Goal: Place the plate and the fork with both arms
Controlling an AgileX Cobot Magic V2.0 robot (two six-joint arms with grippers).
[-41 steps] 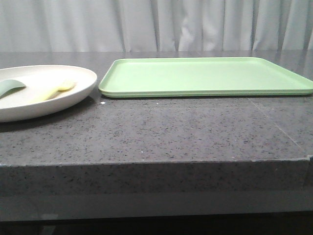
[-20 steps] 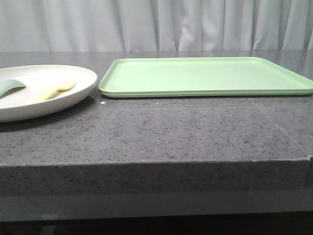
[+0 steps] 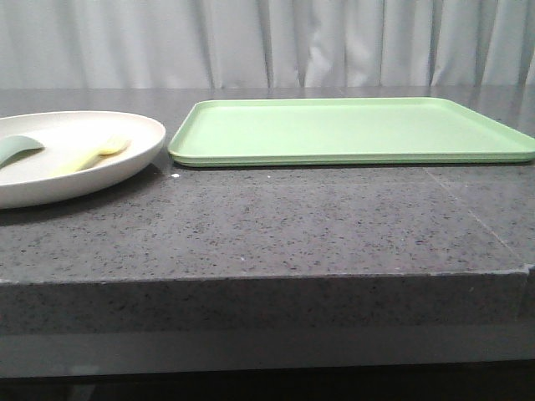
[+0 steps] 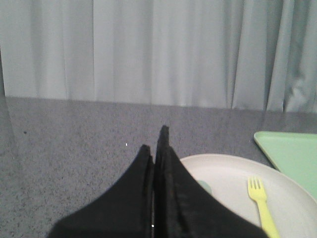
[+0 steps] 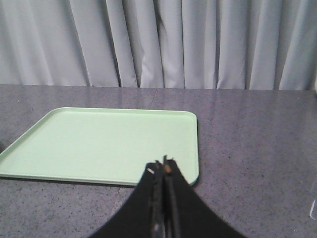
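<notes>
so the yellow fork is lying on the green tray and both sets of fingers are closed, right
Not quite. The fork lies in the cream plate, not on the green tray, which holds nothing; the left wrist view shows this. The left gripper and right gripper do have their fingers closed, as you say.

In front of me is a dark speckled stone desk (image 3: 292,225). On it, at my left, lies the cream plate (image 3: 138,154). Just beside the plate, to its right, lies a flat light-green tray (image 3: 351,129).
</notes>
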